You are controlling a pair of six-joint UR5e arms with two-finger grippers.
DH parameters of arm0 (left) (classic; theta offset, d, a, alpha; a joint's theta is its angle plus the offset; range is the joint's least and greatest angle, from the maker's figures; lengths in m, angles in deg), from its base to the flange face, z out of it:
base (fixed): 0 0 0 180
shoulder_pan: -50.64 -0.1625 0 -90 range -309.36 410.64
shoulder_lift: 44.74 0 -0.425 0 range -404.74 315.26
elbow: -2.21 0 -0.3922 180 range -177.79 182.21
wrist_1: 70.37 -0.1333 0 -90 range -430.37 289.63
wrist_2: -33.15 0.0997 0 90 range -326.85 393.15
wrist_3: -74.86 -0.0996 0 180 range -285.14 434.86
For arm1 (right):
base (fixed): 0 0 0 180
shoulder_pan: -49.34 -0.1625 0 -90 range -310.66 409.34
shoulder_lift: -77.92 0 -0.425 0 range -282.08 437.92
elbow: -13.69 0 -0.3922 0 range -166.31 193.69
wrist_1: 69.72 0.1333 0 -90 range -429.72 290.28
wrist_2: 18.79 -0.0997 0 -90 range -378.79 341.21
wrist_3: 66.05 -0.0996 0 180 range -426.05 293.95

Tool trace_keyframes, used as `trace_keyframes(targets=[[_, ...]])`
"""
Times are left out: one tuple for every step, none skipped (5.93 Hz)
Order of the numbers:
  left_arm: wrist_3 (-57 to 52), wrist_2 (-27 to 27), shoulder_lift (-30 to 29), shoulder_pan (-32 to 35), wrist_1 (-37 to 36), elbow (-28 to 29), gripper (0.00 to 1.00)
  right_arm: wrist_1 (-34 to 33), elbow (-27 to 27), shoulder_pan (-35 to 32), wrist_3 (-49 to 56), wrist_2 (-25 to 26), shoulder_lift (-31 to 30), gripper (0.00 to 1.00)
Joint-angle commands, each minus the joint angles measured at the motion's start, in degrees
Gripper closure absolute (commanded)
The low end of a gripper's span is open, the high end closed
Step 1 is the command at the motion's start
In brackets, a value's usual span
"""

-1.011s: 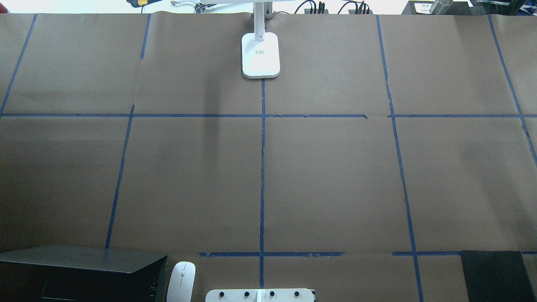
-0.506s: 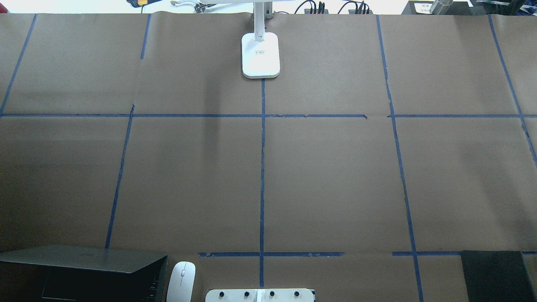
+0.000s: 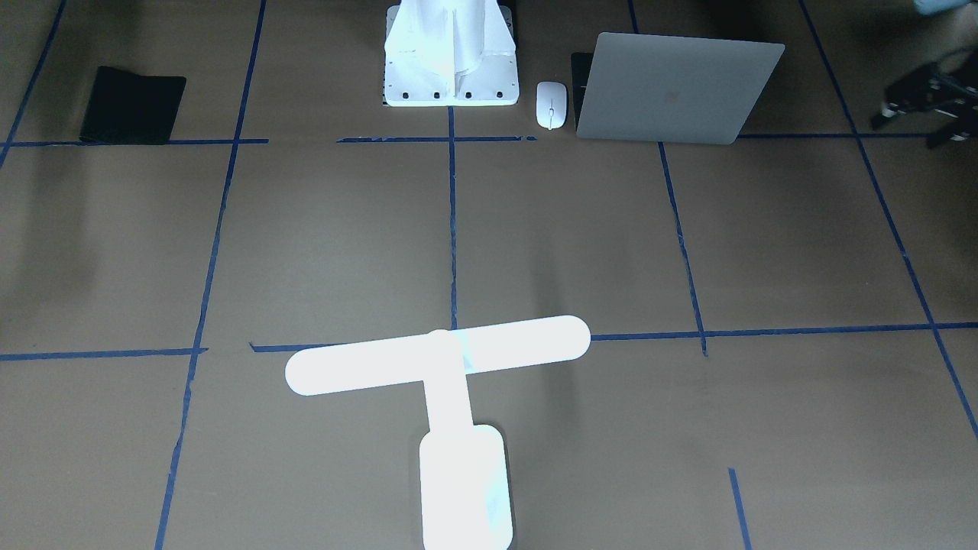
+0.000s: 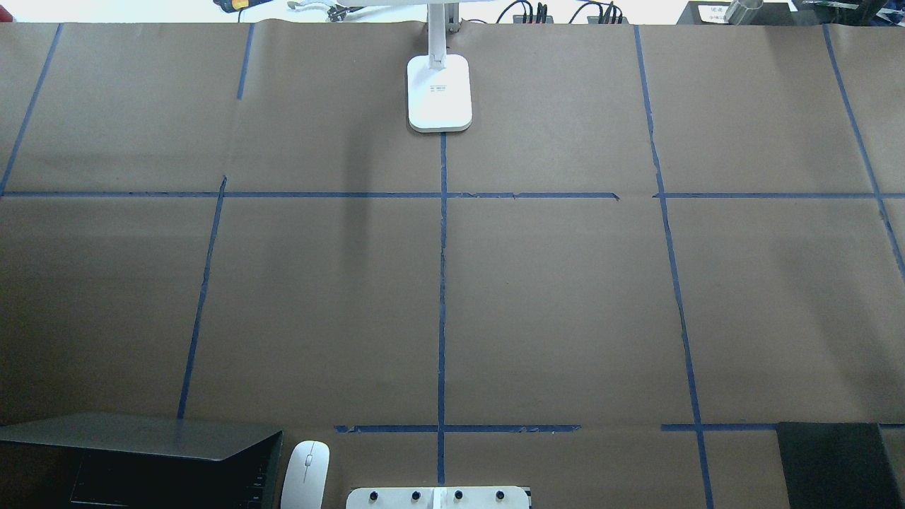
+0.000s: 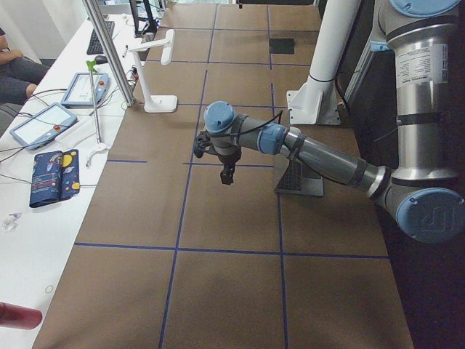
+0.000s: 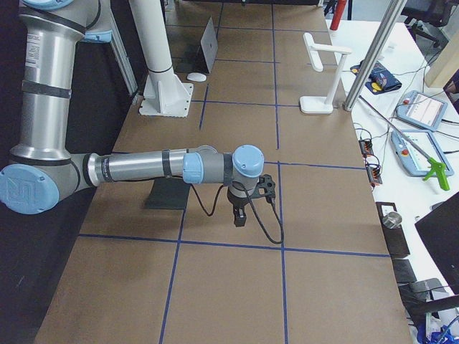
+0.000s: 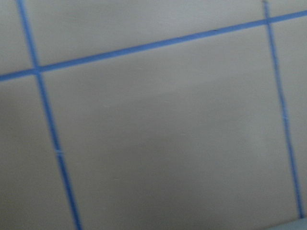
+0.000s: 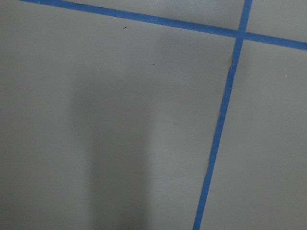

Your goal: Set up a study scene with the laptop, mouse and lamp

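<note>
At the robot's edge of the table (image 4: pixel 565 297), on its left side, the laptop (image 3: pixel 672 88) stands part open. Its grey lid tilts up toward the far side and its dark keyboard faces the robot. The mouse (image 3: pixel 552 105) lies flat just beside the laptop without touching it, between the laptop and the white mount (image 3: pixel 451 84). The lamp (image 3: pixel 451 382) stands upright at the far edge on the centre line of blue tape (image 4: pixel 442 283), well apart from both. It is white, its bar head set crosswise above the table. A black mat (image 3: pixel 134 105) lies flat at the robot's edge on its right side. The left gripper (image 5: pixel 227 179) hangs above bare table out past the laptop, fingers pointing down, with nothing seen in it. Its fingers are parted wide. The right gripper (image 6: pixel 240 219) hangs likewise over bare table beyond the mat, with nothing seen in it, and it is wide open too. Both wrist views show only brown table cover and tape, the left one blurred.
</note>
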Motion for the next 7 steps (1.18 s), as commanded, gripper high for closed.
trace_keyframes(targets=[[39.9, 0.7, 0.3, -14.1, 0.5, -12.5, 0.00, 0.2, 0.0, 0.0, 0.1, 0.2, -0.1, 0.00], [56.0, 2.7, 0.1, -19.3, 1.2, -16.7, 0.00, 0.2, 0.1, 0.0, 0.2, 0.2, -0.1, 0.00], [71.3, 4.2, 0.1, -21.9, 2.8, -18.9, 0.00, 0.1, 0.1, 0.0, 0.2, 0.1, -0.1, 0.00], [84.2, 8.1, 0.2, -23.8, 5.5, -20.2, 0.00, 1.5, 0.0, 0.1, 0.3, -0.1, -0.1, 0.00], [94.8, 12.0, 0.1, -28.6, 7.9, -20.7, 0.00, 4.1, -0.5, 0.1, 0.3, -0.2, -0.1, 0.00], [105.4, 19.2, 0.2, -33.7, 8.7, -22.1, 0.00, 5.4, -0.6, 0.2, 0.8, -0.1, -0.1, 0.00], [110.6, 26.6, 2.2, -40.9, 8.6, -23.4, 0.00, 8.6, -0.6, 1.0, 0.9, -0.1, -0.5, 0.00]])
